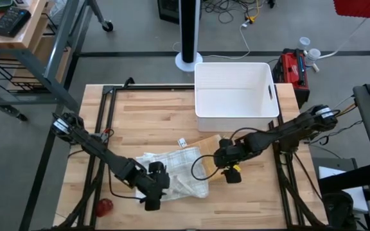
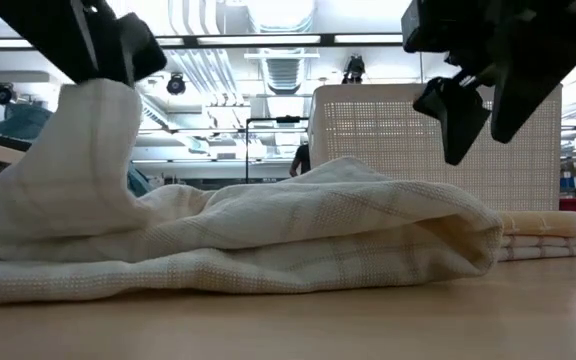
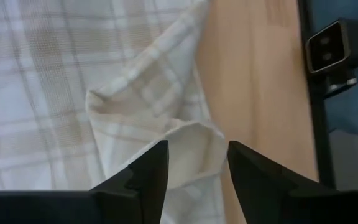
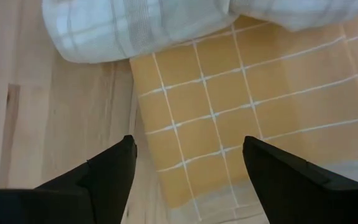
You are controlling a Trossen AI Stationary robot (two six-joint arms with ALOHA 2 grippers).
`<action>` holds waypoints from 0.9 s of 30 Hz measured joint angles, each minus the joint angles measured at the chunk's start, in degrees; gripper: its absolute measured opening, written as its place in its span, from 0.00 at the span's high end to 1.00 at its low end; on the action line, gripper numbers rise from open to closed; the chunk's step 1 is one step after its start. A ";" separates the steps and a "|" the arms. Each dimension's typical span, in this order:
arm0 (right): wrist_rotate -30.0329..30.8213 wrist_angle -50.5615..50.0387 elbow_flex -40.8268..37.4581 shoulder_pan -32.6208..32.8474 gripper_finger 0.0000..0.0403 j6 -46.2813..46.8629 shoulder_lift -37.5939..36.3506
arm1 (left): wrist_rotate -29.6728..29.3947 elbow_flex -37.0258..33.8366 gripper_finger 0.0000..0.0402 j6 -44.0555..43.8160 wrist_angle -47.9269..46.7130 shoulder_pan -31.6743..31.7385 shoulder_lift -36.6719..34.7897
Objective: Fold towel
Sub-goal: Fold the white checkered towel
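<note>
While the white plaid towel [image 1: 175, 172] lies loosely folded near the front of the wooden table [image 1: 249, 199], the left gripper [image 1: 154, 190] sits at its front edge with its fingers [image 3: 145, 174] parted around a raised fold of the cloth; in the left wrist view the fold stands between them, but I cannot tell whether they press it. In the low view that corner of the towel [image 2: 98, 160] rises in a peak right under the left gripper [image 2: 108, 45], while the rest spreads flat in a soft double layer. A small red object [image 1: 105, 206] rests near the table's front left corner. Just past the towel's right end, the right gripper [image 1: 230, 168] hovers above the table with its fingers [image 4: 110, 171] spread wide and holding nothing; below it lies a yellow cloth with a white grid [image 4: 247, 106], folded flat and partly tucked under the towel's edge. Farther back, a white bin [image 1: 235, 96] stands at the table's rear edge, and beyond it a red toolbox [image 1: 293, 70] sits on the floor
</note>
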 joint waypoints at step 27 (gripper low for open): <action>-0.25 2.42 -0.56 0.00 0.29 -0.38 0.39 | 5.51 -1.23 0.56 5.22 3.13 1.86 1.46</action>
